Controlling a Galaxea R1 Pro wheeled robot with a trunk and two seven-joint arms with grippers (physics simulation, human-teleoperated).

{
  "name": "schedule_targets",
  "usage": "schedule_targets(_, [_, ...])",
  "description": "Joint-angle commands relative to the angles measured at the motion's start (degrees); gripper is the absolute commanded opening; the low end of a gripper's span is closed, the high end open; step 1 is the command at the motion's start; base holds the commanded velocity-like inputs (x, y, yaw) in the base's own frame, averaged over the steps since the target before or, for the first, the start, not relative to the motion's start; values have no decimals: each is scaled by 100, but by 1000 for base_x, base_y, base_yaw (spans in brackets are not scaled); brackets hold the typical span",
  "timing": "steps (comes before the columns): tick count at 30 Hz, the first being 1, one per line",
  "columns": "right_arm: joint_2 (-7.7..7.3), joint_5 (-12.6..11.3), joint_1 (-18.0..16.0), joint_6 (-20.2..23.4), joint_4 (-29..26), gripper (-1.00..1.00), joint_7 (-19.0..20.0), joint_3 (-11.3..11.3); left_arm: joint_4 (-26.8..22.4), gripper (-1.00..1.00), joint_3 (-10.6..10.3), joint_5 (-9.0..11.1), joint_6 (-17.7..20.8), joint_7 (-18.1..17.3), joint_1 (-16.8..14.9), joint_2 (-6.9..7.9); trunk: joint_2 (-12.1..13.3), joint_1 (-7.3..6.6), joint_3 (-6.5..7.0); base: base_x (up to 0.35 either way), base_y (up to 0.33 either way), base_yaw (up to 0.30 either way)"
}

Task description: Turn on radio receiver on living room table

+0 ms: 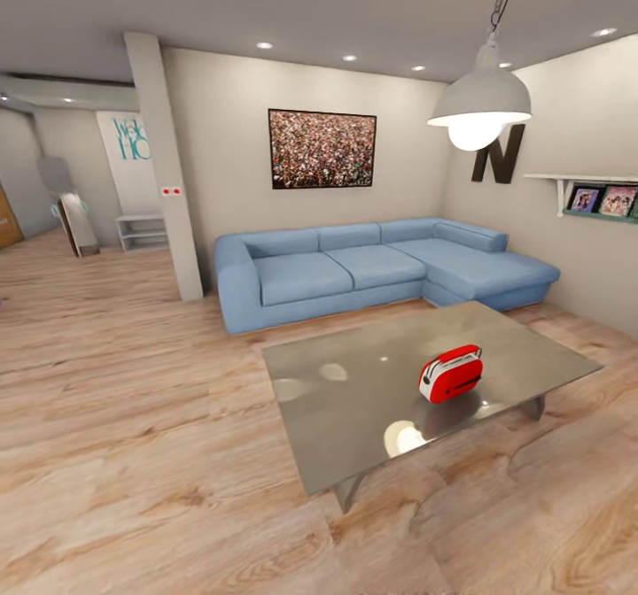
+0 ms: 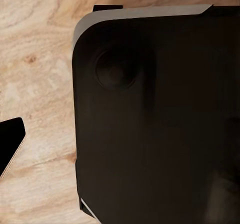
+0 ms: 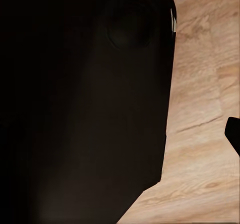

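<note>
Both wrist views look down past a large black rounded body panel (image 2: 155,124) at light wood plank floor (image 2: 37,74), so each arm seems to hang low, close against the robot's own dark body. A small black corner (image 2: 11,144) shows at one edge of the left wrist view and another (image 3: 234,134) at an edge of the right wrist view; these may be finger parts, but whether either tool is apart or together cannot be told.

From the head view, the living room opens ahead: wood plank floor, off-white walls, a blue corner sofa (image 1: 372,267) against the far wall, a crowd picture (image 1: 322,149) above it, a white pendant lamp (image 1: 480,104) hanging near, and a wall shelf (image 1: 589,192) with framed photos.

The low tabletop (image 1: 354,400), glossy grey and reflective, stands in front of the sofa. The red radio receiver (image 1: 451,373) stands upright on it, toward the tabletop's right half, well apart from both tools, with its reflection showing beneath it.
</note>
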Motion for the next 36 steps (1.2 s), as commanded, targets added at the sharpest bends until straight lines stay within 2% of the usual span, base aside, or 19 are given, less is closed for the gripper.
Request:
schedule_targets(1, [1,-1,0,0,0,100,0,0,0,100,0,0,0,0,0,0,0,0,0,0,0,-294])
schedule_targets(36, [-2,-3,0,0,0,100,0,0,0,100,0,0,0,0,0,0,0,0,0,0,0,-294])
